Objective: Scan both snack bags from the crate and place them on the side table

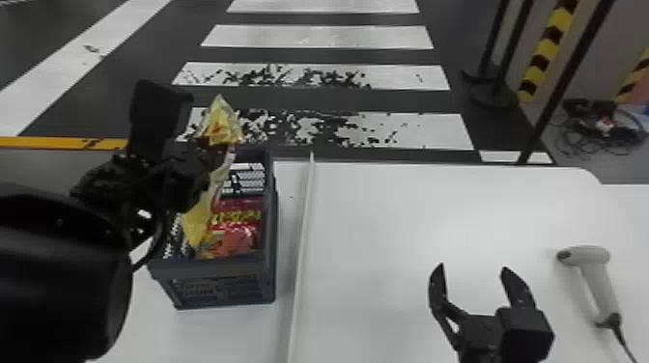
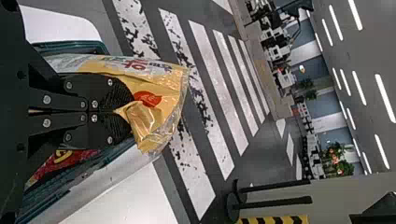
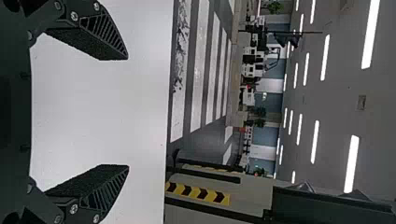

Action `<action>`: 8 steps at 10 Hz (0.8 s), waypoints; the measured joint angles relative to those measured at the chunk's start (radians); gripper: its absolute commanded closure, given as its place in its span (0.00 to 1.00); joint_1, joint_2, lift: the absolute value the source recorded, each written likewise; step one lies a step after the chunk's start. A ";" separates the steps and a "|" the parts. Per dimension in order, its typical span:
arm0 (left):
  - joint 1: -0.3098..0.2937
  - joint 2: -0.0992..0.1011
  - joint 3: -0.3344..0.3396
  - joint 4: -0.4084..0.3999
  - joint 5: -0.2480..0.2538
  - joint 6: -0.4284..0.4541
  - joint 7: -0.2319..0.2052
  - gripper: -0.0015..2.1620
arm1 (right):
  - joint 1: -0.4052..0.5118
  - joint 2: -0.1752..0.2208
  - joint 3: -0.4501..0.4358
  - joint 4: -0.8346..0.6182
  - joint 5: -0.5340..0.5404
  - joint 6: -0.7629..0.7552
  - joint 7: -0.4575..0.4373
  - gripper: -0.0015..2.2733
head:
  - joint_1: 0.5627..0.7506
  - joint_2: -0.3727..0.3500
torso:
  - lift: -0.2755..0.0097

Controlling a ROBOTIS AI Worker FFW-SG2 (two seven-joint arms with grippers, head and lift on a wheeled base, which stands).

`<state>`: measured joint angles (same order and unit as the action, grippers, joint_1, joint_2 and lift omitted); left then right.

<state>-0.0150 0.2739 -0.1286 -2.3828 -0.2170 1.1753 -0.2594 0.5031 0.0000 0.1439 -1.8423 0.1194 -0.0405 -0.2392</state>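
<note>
Left arm [image 1: 58, 270] partly hiding crate [image 1: 224, 289]; ridge [image 1: 302, 231], scanner [image 1: 596, 280], posts [image 1: 566, 82] in view

Striped floor [image 1: 314, 37], dark posts [image 1: 513, 43], probably cables [image 1: 579, 142].

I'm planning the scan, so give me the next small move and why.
I'd probably ease the open right gripper toward the scanner: the left gripper pinches the yellow bag, while the scanner lies ungripped on the white table.
</note>
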 measured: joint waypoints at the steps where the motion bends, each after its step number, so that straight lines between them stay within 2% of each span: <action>1: -0.001 0.001 0.000 -0.036 0.003 0.033 0.019 0.99 | 0.000 0.000 0.001 0.000 0.004 0.000 0.000 0.08 | 0.70 0.59 | 0.63; 4: -0.031 -0.001 -0.002 -0.138 0.033 0.140 0.079 0.99 | 0.002 0.000 0.008 0.000 0.028 0.008 0.000 0.08 | 0.70 0.60 | 0.63; 6: -0.057 -0.007 -0.016 -0.162 0.052 0.175 0.125 0.99 | 0.006 0.000 0.007 -0.005 0.042 0.012 0.000 0.08 | 0.70 0.60 | 0.63; 8: -0.089 -0.043 -0.049 -0.158 0.108 0.183 0.167 0.99 | 0.009 0.000 0.002 -0.015 0.052 0.019 0.000 0.08 | 0.70 0.55 | 0.63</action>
<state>-0.1038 0.2310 -0.1774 -2.5406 -0.1090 1.3584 -0.0922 0.5122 0.0000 0.1457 -1.8575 0.1714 -0.0220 -0.2393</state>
